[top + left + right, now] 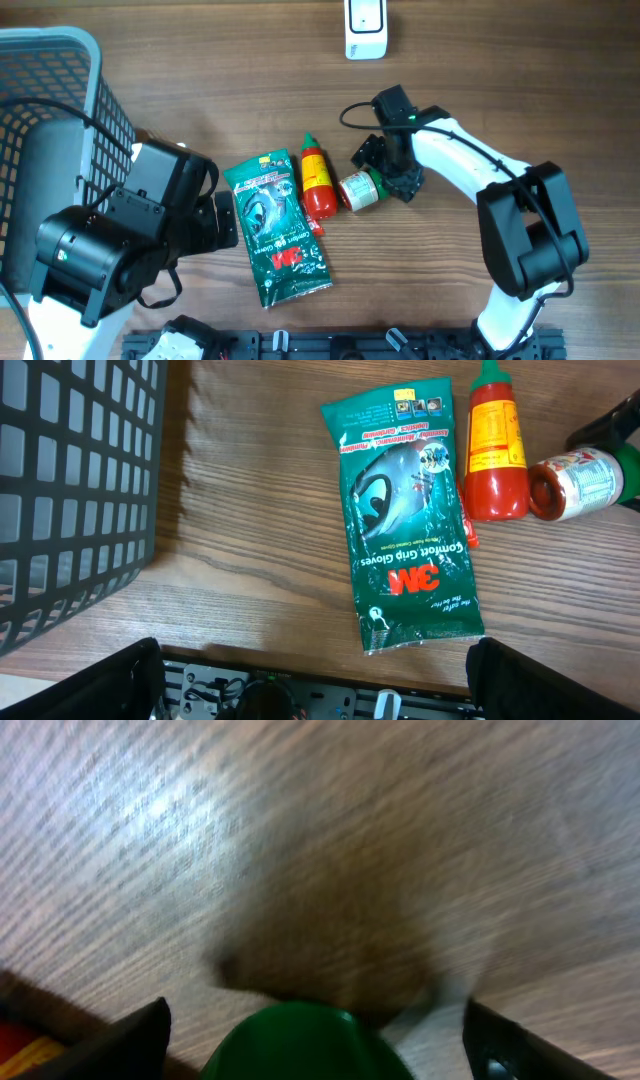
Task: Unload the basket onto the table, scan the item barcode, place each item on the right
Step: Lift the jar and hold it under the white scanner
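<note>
Three items lie mid-table: a green 3M gloves pack (pixel 277 228) (pixel 410 530), a red sauce bottle (pixel 316 182) (pixel 494 450) and a small jar (pixel 360 190) (pixel 580 480) on its side, with a red-and-white label and a green lid (pixel 300 1040). My right gripper (pixel 386 170) (pixel 315 1045) is open with a finger on each side of the lid and a gap showing on both sides. My left gripper (pixel 225 215) (pixel 315 685) is open, high over the table, left of the gloves pack, with nothing between its fingers. A white scanner (pixel 365 30) stands at the back.
A grey mesh basket (pixel 60 110) (pixel 70 480) fills the left side beside the left arm. A black rail with fittings (pixel 330 345) runs along the table's front edge. The right arm's base (pixel 443 343) stands at the right.
</note>
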`<action>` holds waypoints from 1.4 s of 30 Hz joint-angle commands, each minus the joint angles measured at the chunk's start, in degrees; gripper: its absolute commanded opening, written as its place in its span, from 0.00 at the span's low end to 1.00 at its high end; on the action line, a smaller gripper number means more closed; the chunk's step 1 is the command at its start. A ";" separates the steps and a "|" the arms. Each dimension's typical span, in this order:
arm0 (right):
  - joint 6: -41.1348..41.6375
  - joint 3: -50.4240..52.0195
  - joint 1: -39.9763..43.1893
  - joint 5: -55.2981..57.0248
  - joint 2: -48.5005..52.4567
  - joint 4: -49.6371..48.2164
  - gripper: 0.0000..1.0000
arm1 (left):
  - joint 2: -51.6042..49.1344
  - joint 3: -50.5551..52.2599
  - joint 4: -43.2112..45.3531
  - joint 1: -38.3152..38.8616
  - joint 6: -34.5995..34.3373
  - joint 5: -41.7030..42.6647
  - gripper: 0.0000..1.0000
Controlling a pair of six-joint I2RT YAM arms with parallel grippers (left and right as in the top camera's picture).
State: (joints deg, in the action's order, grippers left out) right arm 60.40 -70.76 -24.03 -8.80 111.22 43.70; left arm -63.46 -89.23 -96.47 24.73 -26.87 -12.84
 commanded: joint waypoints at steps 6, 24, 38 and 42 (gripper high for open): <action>13.35 3.78 -2.64 6.56 -0.44 0.37 0.66 | 0.13 -0.42 -0.02 -0.22 -0.57 -0.70 1.00; -23.91 -6.38 4.20 39.01 -10.40 -7.56 0.47 | 0.13 -0.42 -0.02 -0.22 -0.57 -0.70 1.00; -33.35 -5.29 3.96 55.65 -1.64 -23.71 0.53 | 0.13 -0.42 -0.02 -0.22 -0.57 -0.70 1.00; -33.33 -5.29 3.85 59.52 2.14 -30.08 0.55 | 0.13 -0.42 -0.02 -0.22 -0.57 -0.70 1.00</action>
State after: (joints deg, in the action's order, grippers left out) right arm 27.68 -76.12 -19.77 44.27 110.43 16.99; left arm -63.46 -89.23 -96.49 24.73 -26.87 -12.84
